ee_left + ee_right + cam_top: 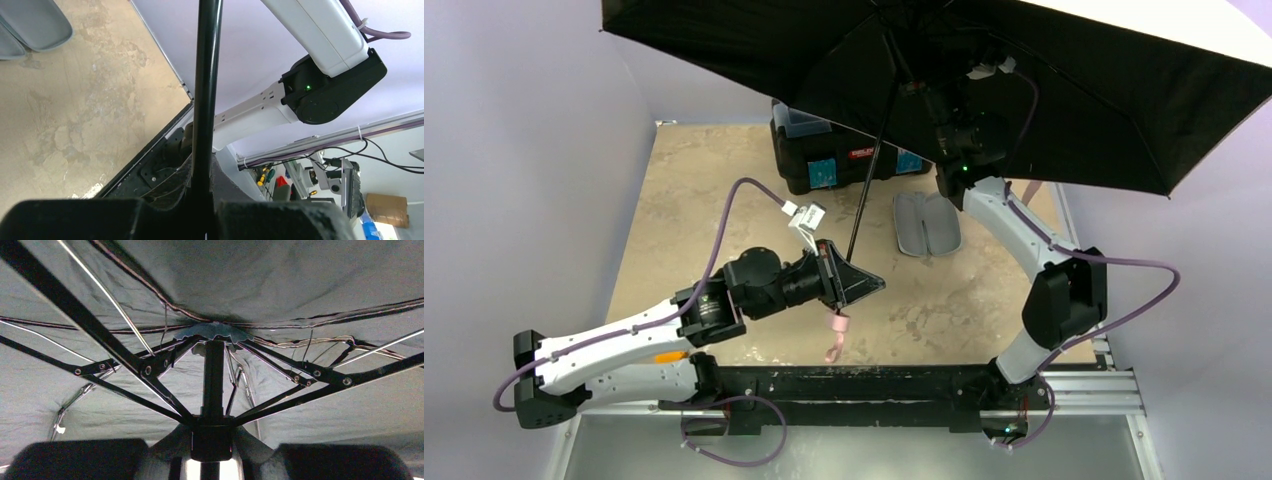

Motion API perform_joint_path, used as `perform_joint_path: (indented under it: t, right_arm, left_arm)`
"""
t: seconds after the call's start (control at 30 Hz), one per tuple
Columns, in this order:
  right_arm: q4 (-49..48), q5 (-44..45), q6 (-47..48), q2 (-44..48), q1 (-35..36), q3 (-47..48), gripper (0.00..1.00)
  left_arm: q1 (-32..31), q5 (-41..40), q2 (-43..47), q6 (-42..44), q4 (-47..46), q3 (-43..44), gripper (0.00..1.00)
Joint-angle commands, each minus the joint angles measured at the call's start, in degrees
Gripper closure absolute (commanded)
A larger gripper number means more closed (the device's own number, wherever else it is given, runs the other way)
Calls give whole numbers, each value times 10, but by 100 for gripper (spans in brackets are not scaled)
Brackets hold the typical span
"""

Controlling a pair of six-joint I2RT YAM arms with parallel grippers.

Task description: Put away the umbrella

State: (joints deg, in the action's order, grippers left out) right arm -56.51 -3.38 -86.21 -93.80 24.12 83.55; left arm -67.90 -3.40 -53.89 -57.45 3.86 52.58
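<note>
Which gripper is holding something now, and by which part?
The left gripper is shut on the umbrella, by its black shaft near the lower end. The right gripper holds it too, by the runner.

1. Left arm (pixel 614 350): white link shells, black joint housings, one orange mark (pixel 669 356).
2. Right arm (pixel 1007 222): same white-and-black finish; green indicator light (pixel 308 87) on black joint.
3. Purple cables (pixel 744 182) run along both arms, looping free at joints.
4. Left fingers (pixel 75 220): matte black.

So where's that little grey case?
In the top view, the grey case lies on the table near the black toolbox, right of the umbrella shaft.
</note>
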Motion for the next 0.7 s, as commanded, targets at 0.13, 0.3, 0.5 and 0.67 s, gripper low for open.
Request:
perform_joint_path:
  t: [0.13, 0.3, 0.5, 0.67]
  right_arm:
    - [61, -32, 115, 27, -20, 63, 100]
    - [214, -18, 243, 92, 32, 68, 100]
    - [281, 16, 262, 115, 77, 86, 100]
    - [335, 57, 281, 115, 133, 127, 100]
  left_arm:
    - [-2, -51, 67, -12, 97, -1, 100]
    - [-1, -119, 63, 72, 264, 100, 61]
    - [-2, -99, 27, 89, 248, 125, 61]
    - [-5, -69, 21, 67, 202, 98, 65]
